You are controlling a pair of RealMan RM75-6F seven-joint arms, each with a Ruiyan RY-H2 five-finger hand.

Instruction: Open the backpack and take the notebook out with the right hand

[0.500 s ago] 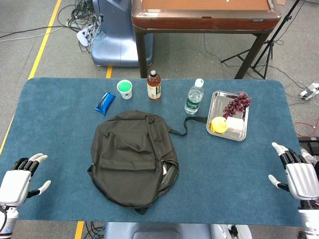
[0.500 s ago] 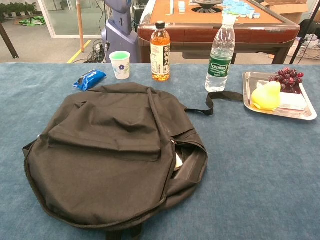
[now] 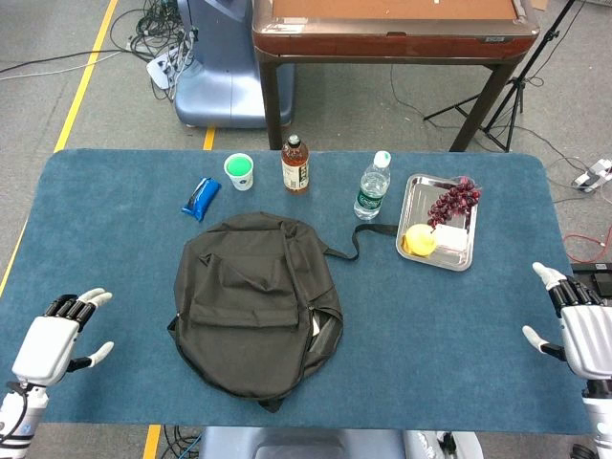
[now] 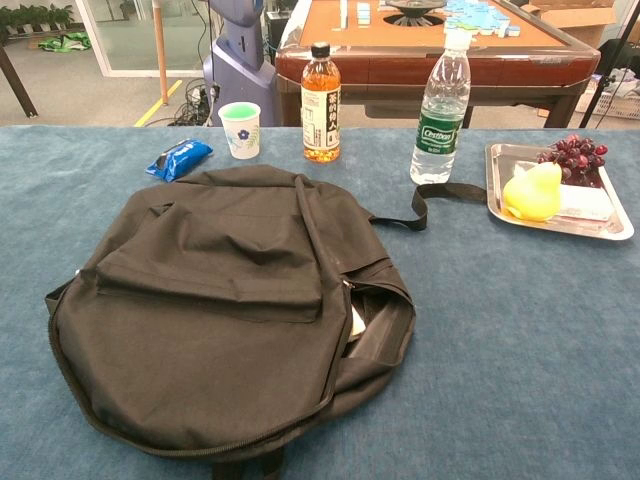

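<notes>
Lying mid-table, the backpack (image 3: 256, 302) leaves bare cloth toward both side edges, where left hand (image 3: 53, 346) and right hand (image 3: 583, 335) hover empty, fingers spread.

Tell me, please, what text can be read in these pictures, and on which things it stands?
"Cestbon": green label of the water bottle.
Tea bottle: vertical Chinese characters on its label, too small to read.
Blue packet: print too blurred to read.
Cup: a small mark, no words.
</notes>
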